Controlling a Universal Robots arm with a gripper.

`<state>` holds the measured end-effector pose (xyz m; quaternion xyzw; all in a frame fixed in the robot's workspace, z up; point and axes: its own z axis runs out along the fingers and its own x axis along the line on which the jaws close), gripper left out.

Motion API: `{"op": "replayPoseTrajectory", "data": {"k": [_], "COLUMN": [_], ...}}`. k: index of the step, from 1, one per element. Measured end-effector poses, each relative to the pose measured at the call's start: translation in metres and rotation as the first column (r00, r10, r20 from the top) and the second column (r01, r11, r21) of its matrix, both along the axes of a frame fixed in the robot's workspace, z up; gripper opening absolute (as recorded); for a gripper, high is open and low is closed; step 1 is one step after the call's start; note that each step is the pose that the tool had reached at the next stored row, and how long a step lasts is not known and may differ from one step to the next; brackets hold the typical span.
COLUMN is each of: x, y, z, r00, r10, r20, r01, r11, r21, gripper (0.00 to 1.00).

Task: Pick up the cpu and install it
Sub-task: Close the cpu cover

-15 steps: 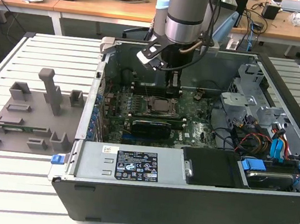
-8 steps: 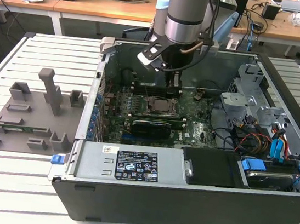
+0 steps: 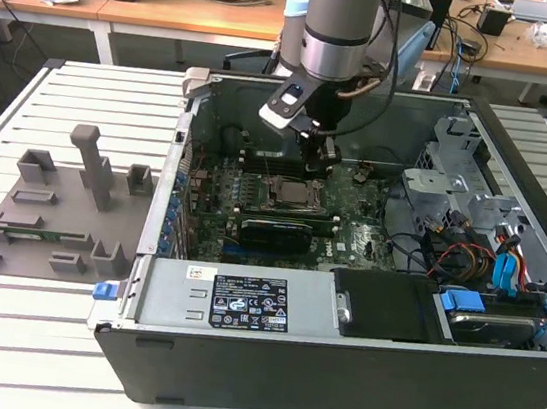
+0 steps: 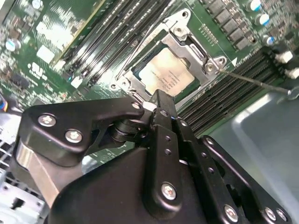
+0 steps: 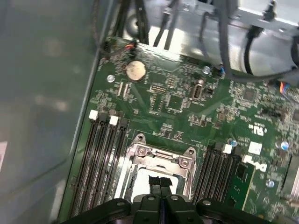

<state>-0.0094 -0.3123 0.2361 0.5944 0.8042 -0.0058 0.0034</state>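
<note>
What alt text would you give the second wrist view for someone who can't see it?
The silver-grey cpu lies inside the metal-framed socket on the green motherboard, with rows of black memory slots on both sides. The black gripper, shut, looms in the foreground with its tip by the socket's edge.

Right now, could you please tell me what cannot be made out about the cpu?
1. Second wrist view: the tool overlaps one edge of the cpu, so contact between them is unclear.
2. First wrist view: the tool hides most of the cpu.
3. Exterior view: the cpu in the socket is too small to judge its seating.
</note>
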Motion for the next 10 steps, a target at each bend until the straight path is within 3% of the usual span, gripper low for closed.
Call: {"op": "replayPoseTrajectory", "data": {"k": [5, 10], "x": [0.0, 0.0], "y": [0.0, 0.0], "z": [-0.0001, -0.0003], "r00": [0.9946, 0.9801], "r10": [0.103, 0.199], "r20": [0.0001, 0.0], "r01": [-0.103, -0.199], "r11": [0.9946, 0.9801], "r21": [0.0, 0.0], "gripper": [0.11, 0.11]}}
